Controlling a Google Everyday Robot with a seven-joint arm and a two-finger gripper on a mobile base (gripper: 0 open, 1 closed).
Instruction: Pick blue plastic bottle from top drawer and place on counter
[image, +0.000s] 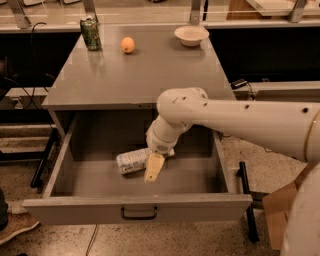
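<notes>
The blue plastic bottle (131, 160) lies on its side on the floor of the open top drawer (135, 207), near the middle. My gripper (151, 169) is down inside the drawer at the bottle's right end, with its pale tip in front of the bottle. The white arm reaches in from the right and hides the part of the bottle just before its cap. The grey counter (140, 75) lies above and behind the drawer.
On the counter stand a green drink can (90, 33) at the back left, an orange (127, 44) beside it and a white bowl (191, 35) at the back right. A cardboard box (280, 215) sits on the floor at the right.
</notes>
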